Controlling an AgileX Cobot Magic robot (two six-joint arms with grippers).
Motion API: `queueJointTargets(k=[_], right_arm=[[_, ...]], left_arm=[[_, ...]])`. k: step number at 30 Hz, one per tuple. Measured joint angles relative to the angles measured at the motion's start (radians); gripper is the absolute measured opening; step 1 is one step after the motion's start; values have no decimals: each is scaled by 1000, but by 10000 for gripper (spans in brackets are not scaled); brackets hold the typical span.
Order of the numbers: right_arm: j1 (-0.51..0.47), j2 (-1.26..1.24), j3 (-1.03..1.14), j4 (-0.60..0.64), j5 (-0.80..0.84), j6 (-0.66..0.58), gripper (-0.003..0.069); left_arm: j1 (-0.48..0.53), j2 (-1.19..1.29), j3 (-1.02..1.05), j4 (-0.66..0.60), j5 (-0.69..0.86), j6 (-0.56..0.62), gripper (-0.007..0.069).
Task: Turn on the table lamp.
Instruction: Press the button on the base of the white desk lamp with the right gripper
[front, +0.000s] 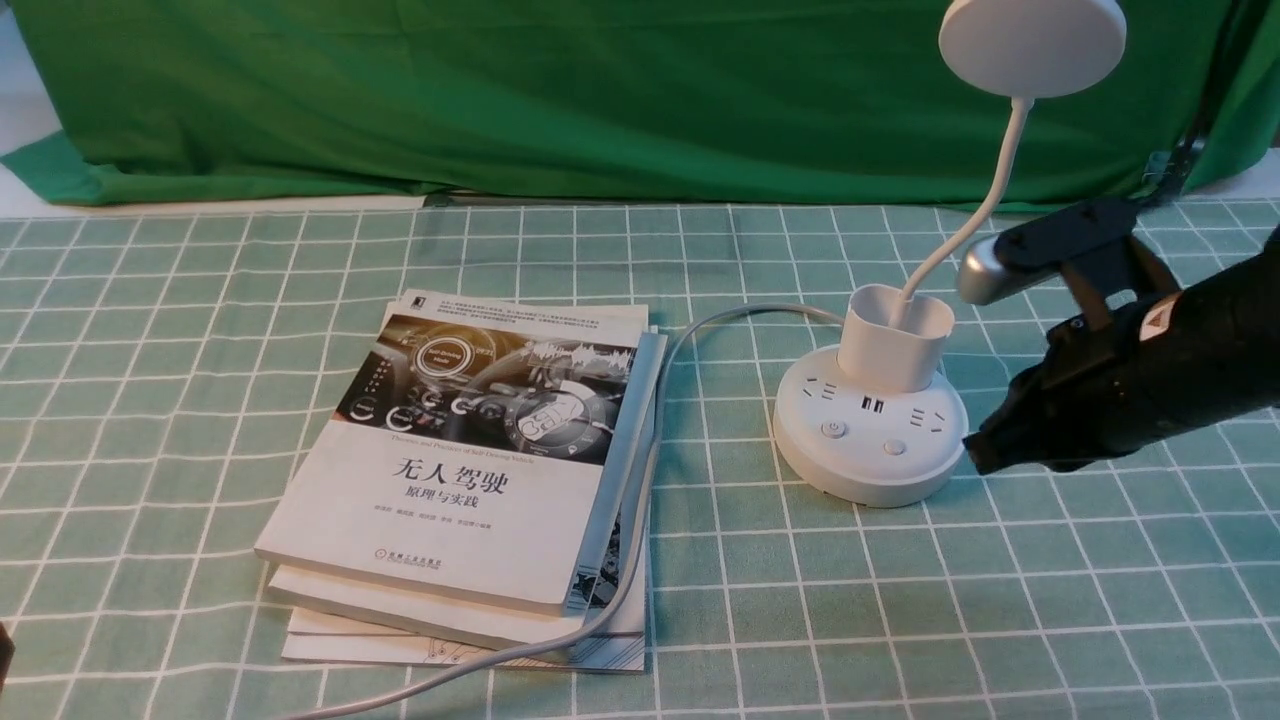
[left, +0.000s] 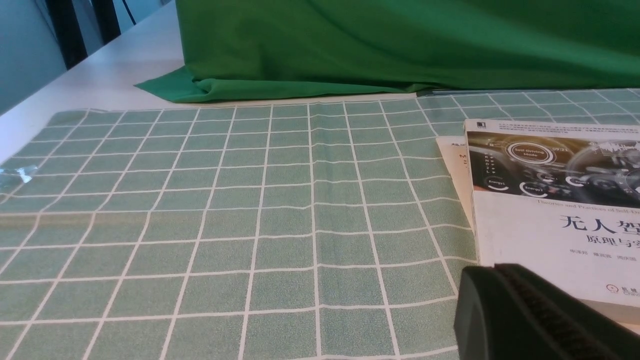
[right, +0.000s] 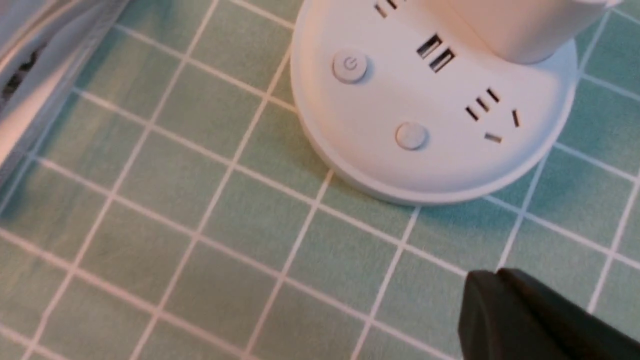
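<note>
The white table lamp stands right of centre: round disc head, thin gooseneck, cup-shaped holder and round puck base. The head looks unlit. On the base sit a power-marked button, a plain button, USB ports and sockets. My right gripper is shut and empty, its tip just right of the base rim, apart from both buttons. My left gripper is shut and empty, raised beside the books, barely in the front view.
A stack of books lies left of the lamp on the green checked cloth. The lamp's white cord runs over the books' right edge toward the front. A green backdrop hangs behind.
</note>
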Motion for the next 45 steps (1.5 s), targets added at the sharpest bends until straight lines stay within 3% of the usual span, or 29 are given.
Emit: queueJointTargets(k=[14,45], right_arm=[[56,178,0,5,-268,1,30],[73,246,-1,10,-388,1,30]], left_arm=[[0,0,0,0,0,0,21],[0,0,0,0,0,0,21]])
